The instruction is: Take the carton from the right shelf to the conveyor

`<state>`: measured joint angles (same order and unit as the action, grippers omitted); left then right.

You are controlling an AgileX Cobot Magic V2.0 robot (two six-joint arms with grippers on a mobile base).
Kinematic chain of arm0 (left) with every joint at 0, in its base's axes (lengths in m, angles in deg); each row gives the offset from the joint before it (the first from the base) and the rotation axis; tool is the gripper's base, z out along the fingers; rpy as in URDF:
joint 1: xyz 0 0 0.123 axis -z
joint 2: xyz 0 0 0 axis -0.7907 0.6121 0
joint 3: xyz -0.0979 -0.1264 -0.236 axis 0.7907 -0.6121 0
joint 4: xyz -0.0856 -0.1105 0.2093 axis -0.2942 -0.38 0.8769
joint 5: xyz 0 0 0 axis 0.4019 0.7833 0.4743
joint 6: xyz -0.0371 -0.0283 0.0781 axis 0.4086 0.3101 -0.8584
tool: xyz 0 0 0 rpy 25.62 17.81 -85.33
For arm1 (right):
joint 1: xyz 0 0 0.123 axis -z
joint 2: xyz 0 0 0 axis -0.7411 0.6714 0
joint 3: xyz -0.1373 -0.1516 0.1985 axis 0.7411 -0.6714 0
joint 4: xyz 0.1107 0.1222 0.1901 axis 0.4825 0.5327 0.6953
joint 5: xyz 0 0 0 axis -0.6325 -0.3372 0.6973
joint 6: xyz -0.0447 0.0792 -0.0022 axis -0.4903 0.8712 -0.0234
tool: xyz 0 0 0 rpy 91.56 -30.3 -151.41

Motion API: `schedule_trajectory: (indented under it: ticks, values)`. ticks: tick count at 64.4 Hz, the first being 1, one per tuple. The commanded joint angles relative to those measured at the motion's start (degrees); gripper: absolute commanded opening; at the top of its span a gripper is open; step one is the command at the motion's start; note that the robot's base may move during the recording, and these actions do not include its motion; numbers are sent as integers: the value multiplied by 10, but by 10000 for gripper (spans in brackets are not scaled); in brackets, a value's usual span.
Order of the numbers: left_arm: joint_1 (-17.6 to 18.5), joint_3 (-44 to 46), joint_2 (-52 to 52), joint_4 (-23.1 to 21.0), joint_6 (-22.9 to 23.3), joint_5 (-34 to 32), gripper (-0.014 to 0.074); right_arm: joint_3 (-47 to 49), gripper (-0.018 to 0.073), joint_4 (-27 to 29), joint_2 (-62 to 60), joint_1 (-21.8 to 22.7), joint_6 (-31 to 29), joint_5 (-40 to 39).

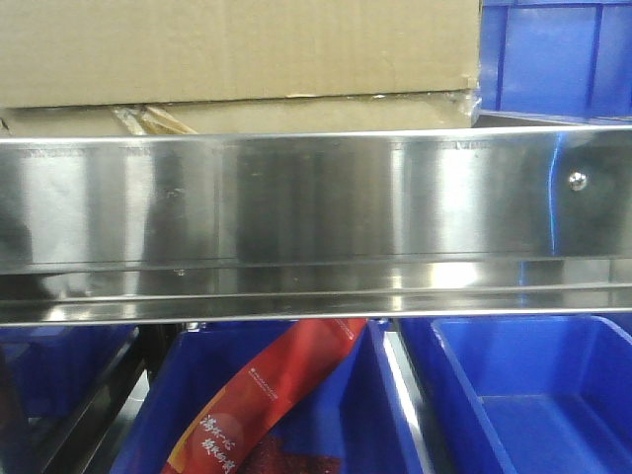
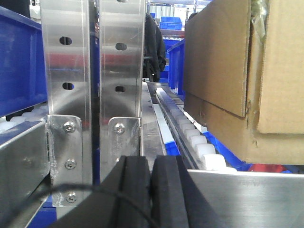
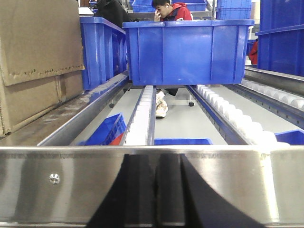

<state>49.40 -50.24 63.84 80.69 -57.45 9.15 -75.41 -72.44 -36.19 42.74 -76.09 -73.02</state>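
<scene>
sitting on shelf [image 1: 316,197], carton [image 1: 237,49], red printed pkt [image 1: 286,385]

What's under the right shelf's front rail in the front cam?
Blue bins; the middle one holds a red printed packet. The right shelf rail hides the bins' rear parts and the packet's top end.

Your left tool [image 2: 151,166] sits bottom centre, its black pads pressed together with nothing between them. The carton [image 2: 228,61] fills the upper right, on the right shelf [image 2: 247,199] beside a row of white rollers [image 2: 202,147]. Two steel uprights [image 2: 66,80] stand ahead-left, and there's a blue bin [image 2: 19,61] far left.
</scene>
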Motion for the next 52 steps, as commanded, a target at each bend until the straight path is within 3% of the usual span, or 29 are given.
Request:
schedule_trajectory:
  ticks: [1,38,52]
  values:
    - [1,2,-2,-4,-1,-9,-8,0,-67,-1,-2,-2,-6,-14]
    - [1,2,-2,-4,-1,-9,-8,0,-67,-1,-2,-1,-6,-15]
    - [1,2,-2,-4,-1,-50,-8,0,-67,-1,-2,-1,-6,-75]
